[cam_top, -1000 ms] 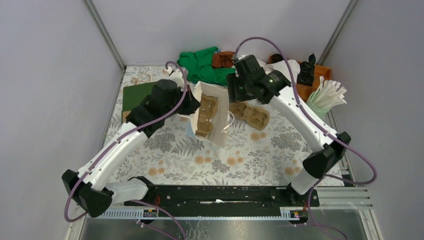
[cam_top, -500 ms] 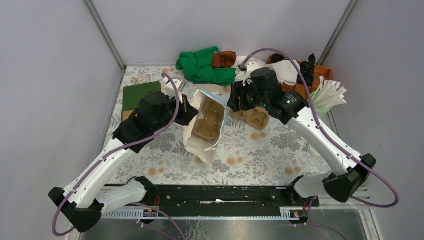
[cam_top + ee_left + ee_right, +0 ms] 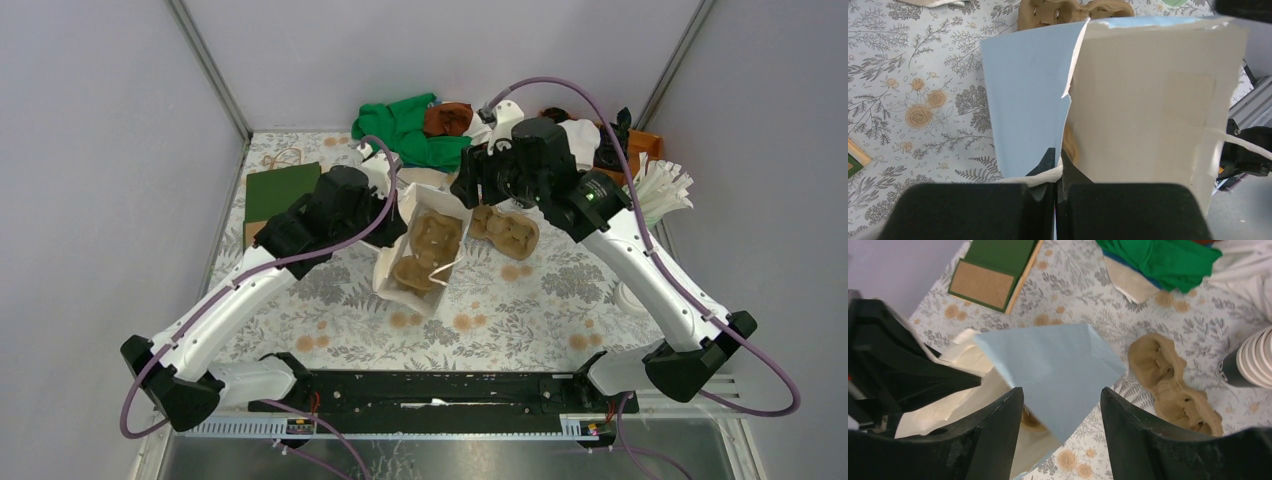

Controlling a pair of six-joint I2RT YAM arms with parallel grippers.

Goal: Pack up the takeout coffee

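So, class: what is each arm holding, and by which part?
Left fingers pinch the paper bag at its rim; right fingers stand open, holding nothing.

a white paper bag (image 3: 387, 268) lies open in the middle of the flowered table (image 3: 520, 310), a brown pulp tray (image 3: 428, 245) showing inside it. the left gripper (image 3: 392, 215) meets the bag's left rim; the right gripper (image 3: 478, 188) hangs by its far right corner. a second pulp tray (image 3: 508, 230) lies just right of the bag, a green cloth (image 3: 405, 128) beyond it, a dark green folder (image 3: 278, 190) to its left.
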